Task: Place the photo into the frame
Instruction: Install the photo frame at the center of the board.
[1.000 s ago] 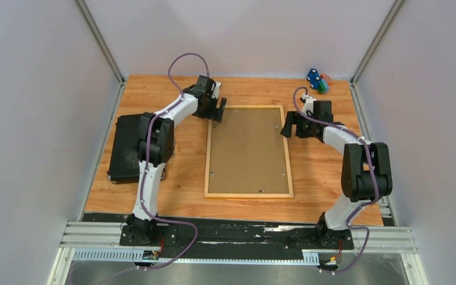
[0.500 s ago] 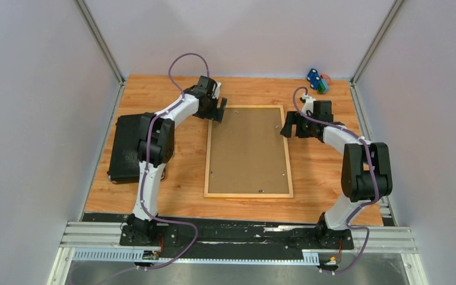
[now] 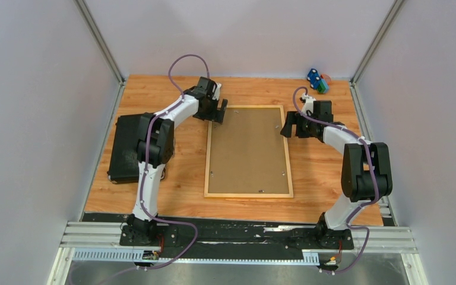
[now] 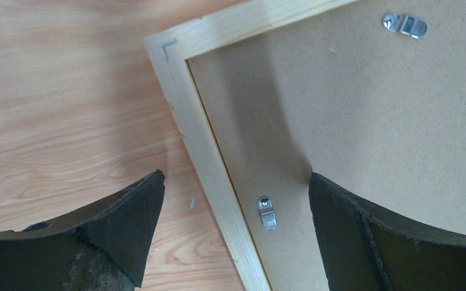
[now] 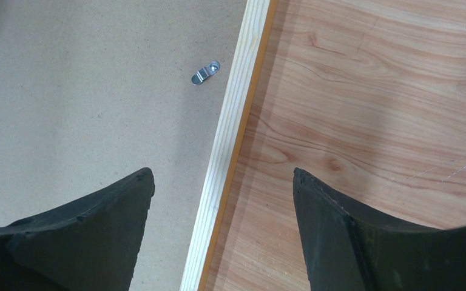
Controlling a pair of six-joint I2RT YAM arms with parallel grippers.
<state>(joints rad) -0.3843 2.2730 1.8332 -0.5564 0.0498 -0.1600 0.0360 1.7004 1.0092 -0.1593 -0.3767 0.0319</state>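
The frame (image 3: 208, 160) lies face down in the middle of the table, its light wood rails around a plain brown backing board (image 3: 248, 151). The photo is hidden. My left gripper (image 3: 218, 114) is open at the frame's far left corner. In the left wrist view the left gripper (image 4: 235, 177) straddles the frame's rail (image 4: 203, 139), one finger over the table and one over the backing board, beside a metal clip (image 4: 267, 212). My right gripper (image 3: 289, 127) is open at the far right rail. The right gripper (image 5: 222, 173) straddles that rail (image 5: 236, 103), near another clip (image 5: 205, 73).
A black rectangular case (image 3: 124, 148) lies at the table's left edge, under the left arm. Small blue and green toys (image 3: 316, 81) sit in the far right corner. Grey walls close in the table on three sides.
The left wrist has shifted very slightly near the frame's far left corner. The right arm and the frame have not moved.
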